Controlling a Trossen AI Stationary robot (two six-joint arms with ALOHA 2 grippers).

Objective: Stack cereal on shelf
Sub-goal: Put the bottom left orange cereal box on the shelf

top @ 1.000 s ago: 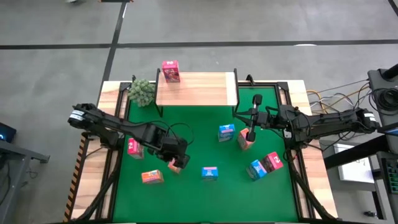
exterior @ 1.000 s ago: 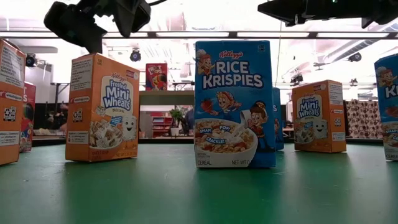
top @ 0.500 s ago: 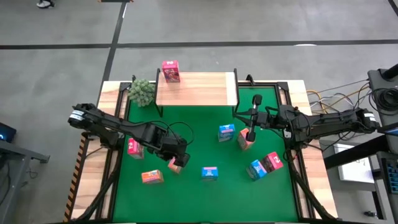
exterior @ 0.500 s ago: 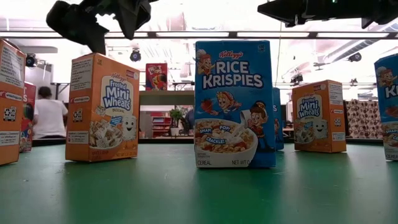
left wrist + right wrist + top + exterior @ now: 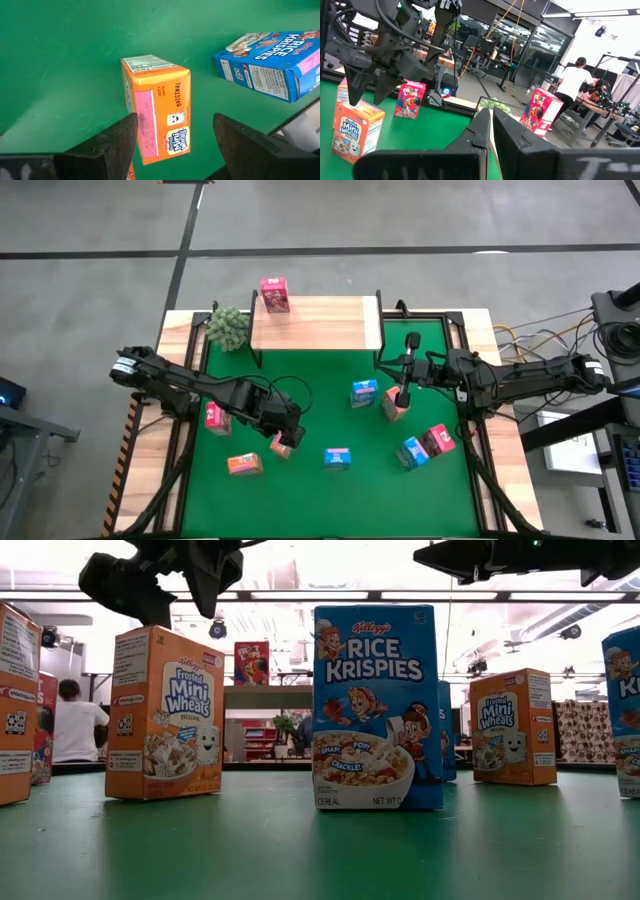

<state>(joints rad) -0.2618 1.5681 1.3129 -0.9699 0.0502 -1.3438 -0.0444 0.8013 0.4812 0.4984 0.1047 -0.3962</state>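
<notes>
my left claw (image 5: 172, 145) hangs spread over an orange cereal box (image 5: 156, 107). it looks light, stiff and crushable, so i'd pinch its narrow sides. right claw (image 5: 490, 135) is pressed together.

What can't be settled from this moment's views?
- High view: the orange box under the left gripper is mostly covered by it.
- Low view: the shelf shows only between boxes.
- Right wrist view: the right gripper blocks what lies beneath it.
</notes>
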